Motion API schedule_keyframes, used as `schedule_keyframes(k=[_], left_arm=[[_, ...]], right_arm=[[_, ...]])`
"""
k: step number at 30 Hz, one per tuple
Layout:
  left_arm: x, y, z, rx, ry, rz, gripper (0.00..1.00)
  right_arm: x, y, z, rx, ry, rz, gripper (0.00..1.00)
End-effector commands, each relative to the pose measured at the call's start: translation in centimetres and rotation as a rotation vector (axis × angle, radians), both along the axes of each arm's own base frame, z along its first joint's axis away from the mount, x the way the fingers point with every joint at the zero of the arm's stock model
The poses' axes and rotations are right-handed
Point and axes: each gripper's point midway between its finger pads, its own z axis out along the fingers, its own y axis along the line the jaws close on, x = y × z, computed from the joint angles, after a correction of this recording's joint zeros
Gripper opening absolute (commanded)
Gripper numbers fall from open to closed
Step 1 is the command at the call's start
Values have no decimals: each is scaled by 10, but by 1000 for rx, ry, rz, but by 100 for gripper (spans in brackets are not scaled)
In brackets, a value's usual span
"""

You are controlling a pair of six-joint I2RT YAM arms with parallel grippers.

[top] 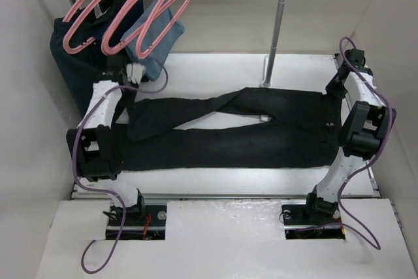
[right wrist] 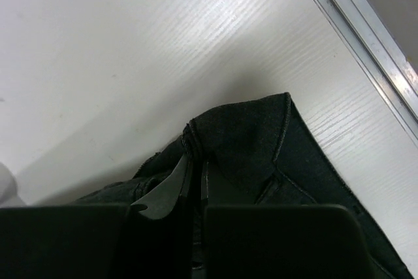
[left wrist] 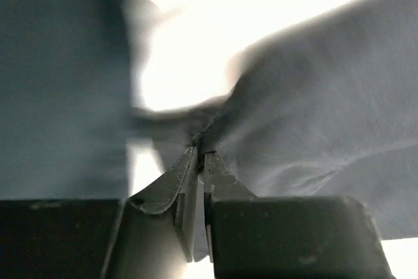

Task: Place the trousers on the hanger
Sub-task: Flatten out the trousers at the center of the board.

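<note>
The black trousers (top: 248, 135) lie flat across the table, waistband to the right and the two legs crossing toward the left. My right gripper (top: 332, 99) is shut on a corner of the waistband, seen close up in the right wrist view (right wrist: 194, 151) with the dark denim (right wrist: 261, 135) bunched at the tips. My left gripper (top: 127, 73) is at the far left, shut on dark cloth (left wrist: 313, 115) pinched at its tips (left wrist: 201, 145); this looks like the end of a trouser leg, lifted. Several pink hangers (top: 85, 17) hang at the back left.
A dark navy garment (top: 72, 63) and a light blue cloth (top: 157, 31) hang under the hangers, just behind my left gripper. A metal pole (top: 277, 24) stands at the back centre. White walls close in on both sides.
</note>
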Motion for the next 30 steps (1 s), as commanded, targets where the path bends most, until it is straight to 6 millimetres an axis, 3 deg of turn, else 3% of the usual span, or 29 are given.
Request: schedule_keyframes(k=[1,2,4,5,9,15,21,22,23,27,30], left_arm=[[18,35,105,200,-237,62,0],[17,34,105,208,-223,58,0],[13,44,102,264,-192,77,0],[12,48,99,287,-186,91,0],[3,68,99,412,-200,110,0],[-9,78,91,485,-165,105,0],[-16,87,119,569,-210,71,0],[-18,87,115,577,-195,54,0],[-23,91,118,587,-185,46,0],[-32,100,110,609,-122,33,0],[-21,98,109,600,-149,7,0]], right_arm=[[21,-11,65,-64,-218,37,0],[23,-12,78,-80,-261,37,0],[20,-9,79,-84,-275,50,0],[20,-9,90,-96,-309,50,0],[10,-17,98,-86,-351,19,0],[8,-7,107,-56,-411,38,0],[-4,0,135,-67,-498,36,0],[-9,2,132,-65,-493,35,0],[-11,3,148,-77,-544,32,0],[-22,18,161,-41,-604,64,0],[-29,22,158,-24,-607,50,0]])
